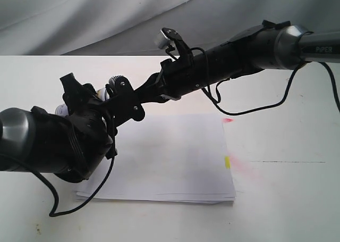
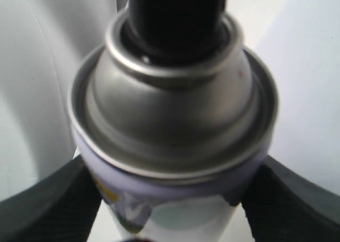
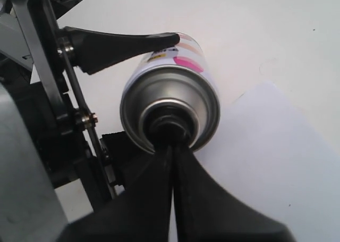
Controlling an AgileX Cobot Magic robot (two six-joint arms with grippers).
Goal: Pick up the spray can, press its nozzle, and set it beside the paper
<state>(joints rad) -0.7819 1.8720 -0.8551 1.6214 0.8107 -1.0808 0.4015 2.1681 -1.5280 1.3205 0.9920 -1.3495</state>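
The spray can [image 2: 170, 114] is held off the table, with my left gripper [image 2: 170, 205] shut on its labelled body just below the silver dome. Its black fingers [image 2: 48, 205] press on both sides. In the right wrist view the spray can [image 3: 175, 88] shows end-on, with one left finger [image 3: 122, 42] along its side. My right gripper [image 3: 172, 146] is shut, and its joined tips touch the black nozzle [image 3: 169, 126]. In the exterior view both grippers meet at the can [image 1: 102, 93] over the paper's far left corner. The white paper [image 1: 175, 157] lies flat below.
Both black arms cross over the table [image 1: 287, 199], the right arm [image 1: 234, 53] reaching in from the upper right. Cables hang from both arms. Yellow and pink marks [image 1: 227, 161] sit on the paper's right edge. A grey cloth backdrop [image 1: 79, 13] stands behind.
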